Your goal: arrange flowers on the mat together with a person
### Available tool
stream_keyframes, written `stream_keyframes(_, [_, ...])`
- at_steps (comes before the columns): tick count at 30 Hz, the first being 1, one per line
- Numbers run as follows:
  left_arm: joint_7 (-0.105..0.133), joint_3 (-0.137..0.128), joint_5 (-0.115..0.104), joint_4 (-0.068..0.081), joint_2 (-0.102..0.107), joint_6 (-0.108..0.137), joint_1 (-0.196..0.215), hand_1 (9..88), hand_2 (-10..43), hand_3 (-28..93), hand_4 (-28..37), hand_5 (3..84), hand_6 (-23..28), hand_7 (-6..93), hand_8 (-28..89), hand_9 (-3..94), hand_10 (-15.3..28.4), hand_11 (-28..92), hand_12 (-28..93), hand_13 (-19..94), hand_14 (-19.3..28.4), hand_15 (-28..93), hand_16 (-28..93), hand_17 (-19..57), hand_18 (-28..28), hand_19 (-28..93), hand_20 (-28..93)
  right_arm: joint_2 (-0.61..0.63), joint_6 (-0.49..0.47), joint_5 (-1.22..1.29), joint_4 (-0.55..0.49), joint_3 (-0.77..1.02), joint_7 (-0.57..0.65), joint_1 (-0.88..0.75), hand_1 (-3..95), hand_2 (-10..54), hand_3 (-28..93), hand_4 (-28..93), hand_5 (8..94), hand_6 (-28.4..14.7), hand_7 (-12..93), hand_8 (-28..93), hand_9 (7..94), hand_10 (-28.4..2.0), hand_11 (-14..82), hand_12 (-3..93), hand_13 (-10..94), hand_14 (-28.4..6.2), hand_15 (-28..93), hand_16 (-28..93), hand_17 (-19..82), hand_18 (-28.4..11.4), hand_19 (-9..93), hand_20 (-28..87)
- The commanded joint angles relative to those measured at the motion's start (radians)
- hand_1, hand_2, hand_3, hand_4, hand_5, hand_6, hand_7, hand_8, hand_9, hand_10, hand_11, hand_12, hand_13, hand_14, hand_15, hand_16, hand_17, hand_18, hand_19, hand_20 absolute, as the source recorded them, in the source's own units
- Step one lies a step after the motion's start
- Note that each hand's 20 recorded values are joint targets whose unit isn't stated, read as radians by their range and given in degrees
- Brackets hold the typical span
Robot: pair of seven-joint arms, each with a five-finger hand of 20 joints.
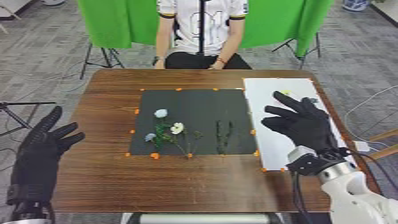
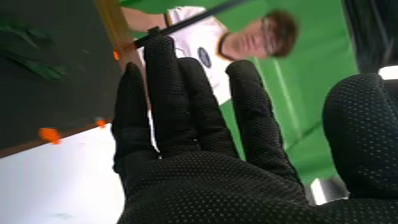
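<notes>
I hold my right hand [image 1: 305,122] over the white sheet [image 1: 266,95] at the right of the head view, and in the wrist view its fingers stand straight and spread. My left hand [image 1: 48,145] is at the left edge, fingers extended, thumb apart. Left of centre, the dark mat [image 1: 191,105] bears a pale blue flower [image 1: 161,113] above a white flower [image 1: 178,128], with a bluish flower [image 1: 150,136] lower left; two green stems [image 1: 221,137] lie right of them. A small yellow-green thing [image 1: 283,93], partly hidden, is near my right fingertips.
</notes>
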Motion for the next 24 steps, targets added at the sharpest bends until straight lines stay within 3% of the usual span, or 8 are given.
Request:
stream_keyframes(1, [-0.003,-0.008,0.011,-0.012,-0.002,-0.023,0.005,15.1,-1.5,76,-28.3,26.7,2.4,16.2,-11,30.6,17.6,23,13,23,26.0,53,-8,-10.3,22.0,47,28,-0.032,-0.04,0.013,0.017,-0.015,-0.028,-0.032,18.0,9.8,74,-26,45.2,-2.4,10,-9,45.0,-20.4,14.3,15.6,38,-20.3,54,9,7,-22.4,60,16])
stream_keyframes(7, [0.007,-0.002,-0.009,-0.012,0.0,-0.023,0.013,15.0,-0.6,76,-28.3,26.8,2.5,16.4,-12,30.6,17.6,23,13,23,26.3,54,-7,-8.7,22.6,49,30,-0.026,-0.044,0.013,0.027,-0.023,-0.017,-0.011,17.8,9.7,74,-26,44.9,-2.3,10,-9,44.8,-20.2,14.0,15.6,37,-20.2,53,9,7,-22.4,59,16])
stream_keyframes(9, [-0.008,-0.004,-0.001,-0.009,-0.011,-0.035,0.003,15.0,0.0,75,-28.3,26.8,2.4,16.5,-12,30.7,17.7,23,13,23,26.4,54,-8,-8.7,23.5,49,30,-0.018,-0.045,0.002,0.031,-0.023,-0.022,-0.005,17.8,9.7,74,-26,44.8,-2.2,10,-9,44.7,-20.2,13.9,15.6,37,-20.3,52,10,7,-22.4,59,17])
stream_keyframes(19, [-0.021,-0.004,-0.017,-0.006,-0.016,-0.06,-0.007,14.8,1.0,75,-28.3,27.4,2.7,16.0,-11,31.1,17.8,23,13,24,26.6,51,-8,-6.6,25.3,46,25,0.024,-0.045,-0.025,0.054,-0.008,-0.02,0.029,17.6,9.7,74,-26,44.5,-1.9,10,-9,44.7,-19.6,13.3,15.5,37,-20.8,49,9,6,-22.3,57,17])
stream_keyframes(24, [-0.011,-0.006,-0.023,-0.009,-0.003,-0.054,-0.002,14.8,1.2,76,-28.3,27.4,2.8,15.8,-11,31.1,17.8,23,13,24,26.6,51,-8,-6.6,25.6,46,22,0.034,-0.046,-0.028,0.059,0.004,-0.025,0.041,17.6,9.7,75,-26,44.4,-1.6,10,-9,44.6,-19.4,12.8,15.3,37,-20.8,47,10,6,-22.2,56,17])
